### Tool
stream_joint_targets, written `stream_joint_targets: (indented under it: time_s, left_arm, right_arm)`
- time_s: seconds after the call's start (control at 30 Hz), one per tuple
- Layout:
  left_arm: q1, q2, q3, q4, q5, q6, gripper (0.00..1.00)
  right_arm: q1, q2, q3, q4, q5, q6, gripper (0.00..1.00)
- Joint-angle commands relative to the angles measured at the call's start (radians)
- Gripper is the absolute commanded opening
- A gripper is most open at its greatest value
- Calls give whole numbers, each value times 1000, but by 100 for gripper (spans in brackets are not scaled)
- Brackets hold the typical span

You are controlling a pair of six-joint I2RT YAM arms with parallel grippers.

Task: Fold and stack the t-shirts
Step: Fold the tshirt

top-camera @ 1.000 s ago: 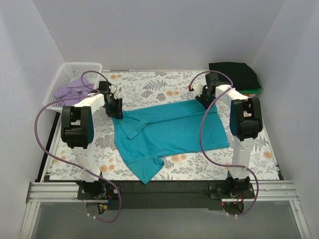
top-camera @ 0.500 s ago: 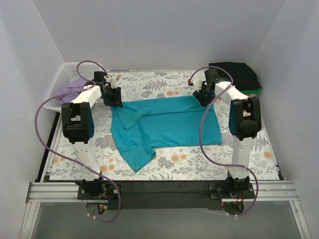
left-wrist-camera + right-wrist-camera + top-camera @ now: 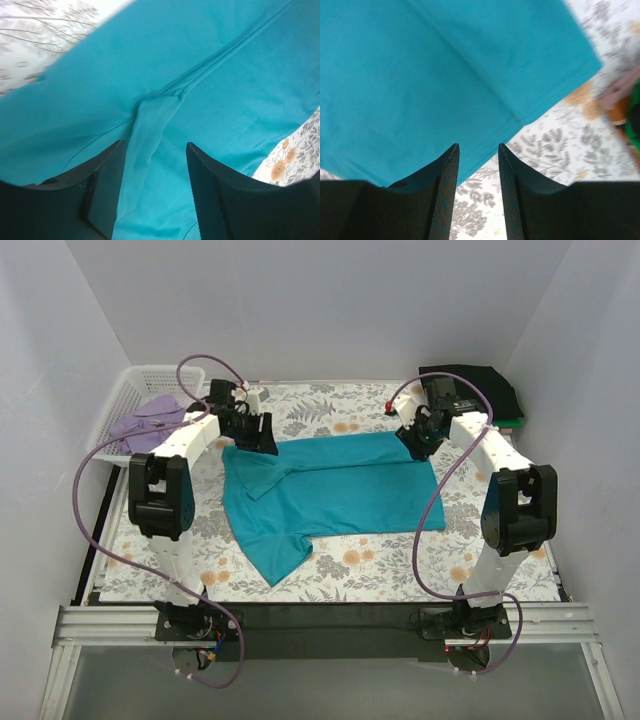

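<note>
Although the teal shirt (image 3: 330, 495) lies spread at mid-table, folding is judged barely begun. One sleeve trails toward the near edge, a flap is turned over at the left end, and the outline is not yet a neat rectangle.

Both arms reach forward from their bases with wrists pitched down over the shirt's far edge. The left gripper (image 3: 262, 435) hangs over the far-left corner, jaws apart; a cloth ridge runs between them, apparently unpinched. The right gripper (image 3: 418, 440) hangs over the far-right corner, jaws parted and holding nothing.

Farther back, a lavender shirt (image 3: 145, 425) waits in the basket (image 3: 160, 372). A black shirt (image 3: 475, 388) lies folded at far right, seemingly the stack.
</note>
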Motion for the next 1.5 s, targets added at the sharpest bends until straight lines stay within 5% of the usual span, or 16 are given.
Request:
stream_joint_targets:
  time_s: [0.0, 0.47, 0.9, 1.13, 1.27, 1.47]
  left_arm:
    - [-41, 61, 45, -19, 47, -32, 52]
    - [-118, 111, 29, -19, 13, -35, 56]
    - [-207, -4, -38, -163, 47, 180, 53]
    - [-204, -208, -157, -122, 27, 197, 53]
    - [-196, -293, -256, -77, 22, 145, 53]
    - [-213, -474, -415, -204, 52, 341, 42]
  right_arm:
    - [-9, -8, -45, -58, -18, 20, 43]
    - [-29, -51, -100, -58, -14, 0, 44]
    - [-29, -49, -97, -69, -1, -21, 44]
    - [-39, -104, -190, -116, 9, -124, 40]
    - [-39, -134, -266, -125, 20, -147, 29]
    - [-38, -213, -387, -158, 11, -217, 23]
